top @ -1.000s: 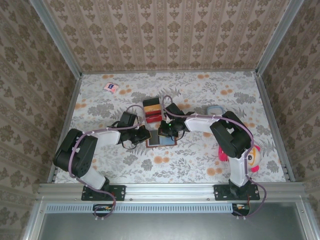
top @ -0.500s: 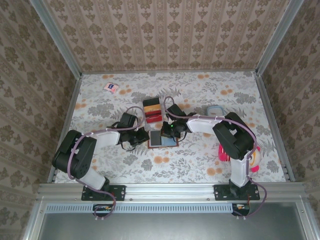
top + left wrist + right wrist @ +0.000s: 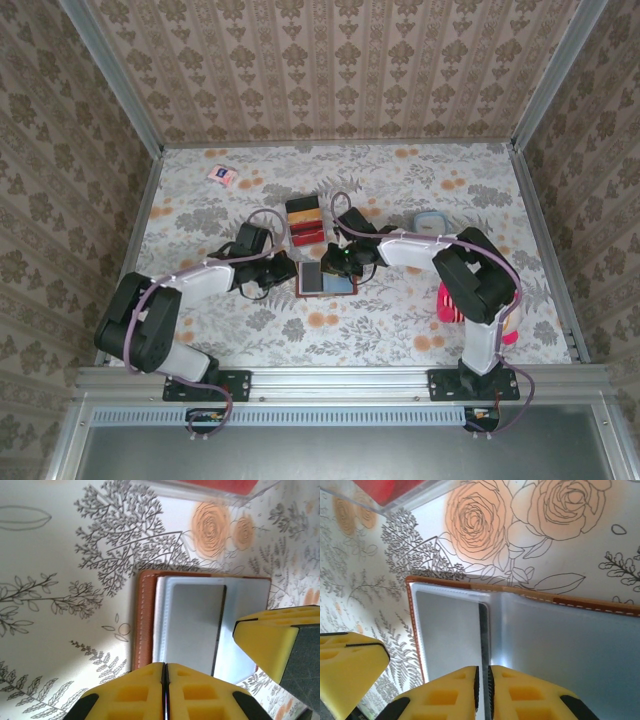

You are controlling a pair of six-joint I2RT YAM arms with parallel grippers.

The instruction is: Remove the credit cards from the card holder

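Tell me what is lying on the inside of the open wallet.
One grey card lies flat on one half of the wallet's grey-blue lining. Whether more cards sit beneath it cannot be seen, because it covers that half.

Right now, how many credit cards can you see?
1. One grey credit card lies flat on the grey-blue inside of the open card holder. More may be hidden in its pockets.

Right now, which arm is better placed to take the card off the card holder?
Probably right: the dark edge of the credit card runs into the narrow gap of the right end effector. The left end effector is shut at the card holder.
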